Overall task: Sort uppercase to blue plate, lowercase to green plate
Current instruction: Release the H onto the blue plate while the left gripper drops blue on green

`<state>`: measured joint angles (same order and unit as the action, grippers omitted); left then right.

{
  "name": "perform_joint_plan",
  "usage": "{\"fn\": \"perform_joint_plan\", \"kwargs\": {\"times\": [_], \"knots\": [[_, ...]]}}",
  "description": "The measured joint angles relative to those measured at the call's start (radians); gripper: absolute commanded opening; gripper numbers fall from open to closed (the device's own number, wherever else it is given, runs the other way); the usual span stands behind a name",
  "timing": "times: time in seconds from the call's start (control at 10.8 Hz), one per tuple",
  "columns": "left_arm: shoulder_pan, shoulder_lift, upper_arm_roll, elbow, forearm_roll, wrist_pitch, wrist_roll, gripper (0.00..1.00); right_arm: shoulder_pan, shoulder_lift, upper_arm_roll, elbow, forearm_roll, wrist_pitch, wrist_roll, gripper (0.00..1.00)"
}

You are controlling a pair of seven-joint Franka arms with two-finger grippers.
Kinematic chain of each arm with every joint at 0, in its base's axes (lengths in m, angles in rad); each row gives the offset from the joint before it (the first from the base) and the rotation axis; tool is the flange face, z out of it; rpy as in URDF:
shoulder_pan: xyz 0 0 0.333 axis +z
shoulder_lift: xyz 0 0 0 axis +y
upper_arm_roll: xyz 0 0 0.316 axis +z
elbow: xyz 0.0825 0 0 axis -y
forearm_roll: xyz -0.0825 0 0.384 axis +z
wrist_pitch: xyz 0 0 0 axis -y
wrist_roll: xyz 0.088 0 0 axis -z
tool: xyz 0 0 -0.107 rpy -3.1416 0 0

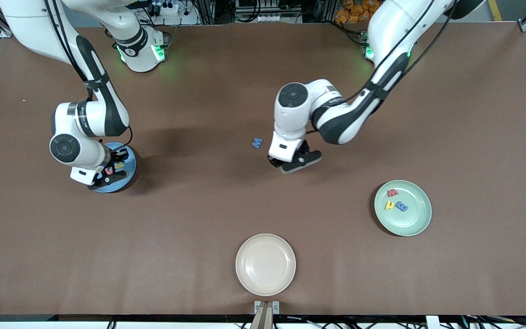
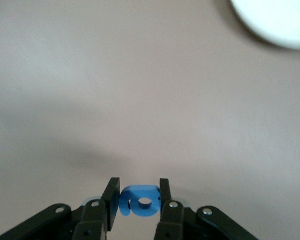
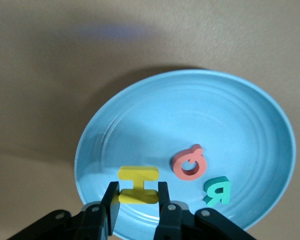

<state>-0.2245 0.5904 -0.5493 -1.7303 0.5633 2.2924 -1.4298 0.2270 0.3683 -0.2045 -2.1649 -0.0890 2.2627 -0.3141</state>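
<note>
The left gripper point(image 2: 137, 200), a black two-finger tool on a white arm, hangs low over the bare brown table point(image 1: 263, 205) near its middle. Its fingers are nearly closed and pinch a small flat blue lowercase letter a point(image 2: 138, 201) between them. Just beside this gripper, toward the right arm's end of the table, a larger flat blue uppercase letter W point(image 1: 257, 143) lies alone on the table.

The right gripper point(image 3: 135, 202) is over the round sky-blue plate point(image 3: 230, 115) with a raised rim, which sits at the right arm's end of the table. Its fingers are closed narrowly on the stem of a flat yellow uppercase letter H point(image 3: 138, 185), which is just above or touching the plate's surface; I cannot tell which. In the same plate, beside the H, lie a flat red uppercase letter Q point(image 3: 189, 163) and a flat teal uppercase letter R point(image 3: 218, 191), close together but apart.

The round pale mint-green plate point(image 1: 416, 219) is well away from the blue plate, at the left arm's end of the table and nearer the front camera. It holds a small red lowercase letter w point(image 1: 392, 193), a yellow r-like letter point(image 1: 389, 205) and a light-blue e-like letter point(image 1: 402, 206), grouped close together.

A round cream plate point(image 1: 265, 264) sits between the two coloured plates, nearest the front camera.
</note>
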Motion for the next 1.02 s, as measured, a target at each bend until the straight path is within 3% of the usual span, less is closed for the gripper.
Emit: {"fn": "perform_joint_plan", "kwargs": {"times": [0.09,0.28,0.65,1.02], "knots": [[0.055,-0.028,0.0,0.0,-0.02,-0.018,0.089,0.0,-0.002,0.004,0.0,0.0,0.004,0.0,-0.004,0.58],[0.167,-0.057,-0.001,-0.001,-0.068,-0.047,0.283,0.0,-0.003,0.005,0.0,-0.001,0.026,0.0,-0.007,0.77],[0.382,-0.06,0.002,-0.018,-0.093,-0.103,0.623,0.0,-0.003,0.005,0.0,0.003,0.05,-0.006,-0.009,0.79],[0.537,0.002,0.005,-0.03,-0.094,-0.102,0.846,0.0,0.0,-0.008,0.02,0.06,0.107,-0.119,0.081,0.81]]}}
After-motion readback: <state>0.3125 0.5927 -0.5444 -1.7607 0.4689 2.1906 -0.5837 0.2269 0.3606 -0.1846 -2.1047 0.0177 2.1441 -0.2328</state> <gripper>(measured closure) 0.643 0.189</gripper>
